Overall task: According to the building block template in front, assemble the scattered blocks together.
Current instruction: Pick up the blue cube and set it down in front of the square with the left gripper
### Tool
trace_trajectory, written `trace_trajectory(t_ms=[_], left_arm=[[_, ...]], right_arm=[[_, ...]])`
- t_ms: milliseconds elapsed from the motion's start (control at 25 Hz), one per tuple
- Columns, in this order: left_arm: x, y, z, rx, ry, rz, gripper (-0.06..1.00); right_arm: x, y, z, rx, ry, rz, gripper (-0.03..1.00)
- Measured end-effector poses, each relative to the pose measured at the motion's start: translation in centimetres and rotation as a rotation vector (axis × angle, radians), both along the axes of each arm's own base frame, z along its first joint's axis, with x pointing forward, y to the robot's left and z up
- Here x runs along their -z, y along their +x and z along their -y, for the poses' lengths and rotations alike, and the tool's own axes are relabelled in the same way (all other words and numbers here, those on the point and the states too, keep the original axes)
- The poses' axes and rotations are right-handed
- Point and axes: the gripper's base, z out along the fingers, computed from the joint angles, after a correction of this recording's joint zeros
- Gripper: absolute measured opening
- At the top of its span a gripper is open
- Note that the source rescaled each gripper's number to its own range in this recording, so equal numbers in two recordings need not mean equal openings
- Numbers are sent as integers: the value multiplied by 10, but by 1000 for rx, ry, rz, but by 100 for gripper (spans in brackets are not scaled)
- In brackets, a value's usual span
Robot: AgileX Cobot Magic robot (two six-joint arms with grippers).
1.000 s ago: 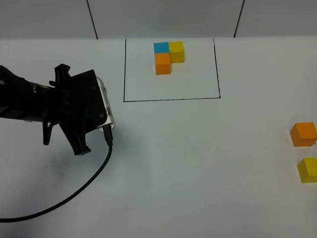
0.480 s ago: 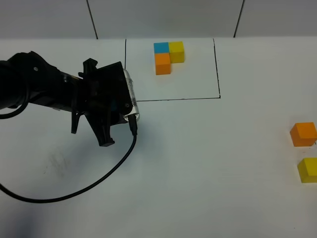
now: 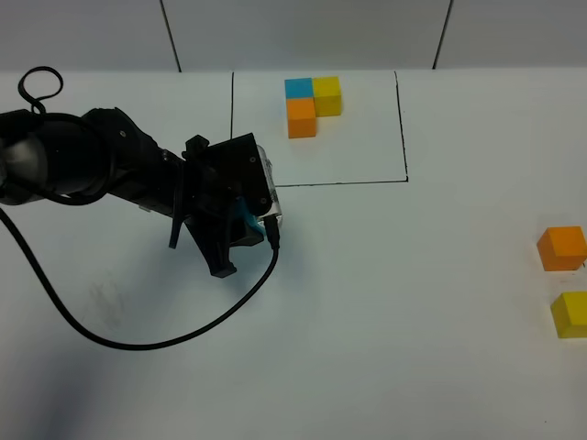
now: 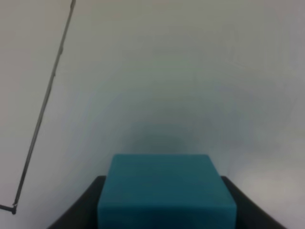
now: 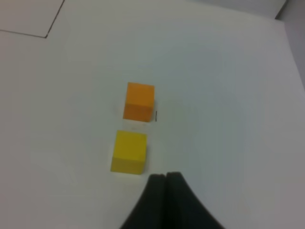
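The left gripper (image 3: 237,234) clamps a teal-blue cube (image 4: 164,191): matte faces, crisp square edges, above the white table (image 3: 385,321). Meanwhile the right gripper (image 5: 166,179) sits pinched closed, empty.

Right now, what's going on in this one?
The left gripper holds a blue block just outside the lower left corner of the outlined box. Inside the box sits the template of blue, yellow and orange cubes. A loose orange block and yellow block lie apart at the table's right edge, neither one gripped. The right gripper is shut and empty near the yellow block.
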Motion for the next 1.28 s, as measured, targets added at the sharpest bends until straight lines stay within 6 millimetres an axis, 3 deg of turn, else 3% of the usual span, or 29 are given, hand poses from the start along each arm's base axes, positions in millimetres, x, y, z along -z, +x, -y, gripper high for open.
trace_trajectory(t_ms=[480,720,1280], left_arm=[[4,2,1,217,69,113,61],[6,4,1,203,65,125,61],[31,21,16,154,39,100,61]], right_arm=[[0,0,0,0,1,0,0],[0,0,0,0,1,0,0],[0,0,0,0,1,0,0]])
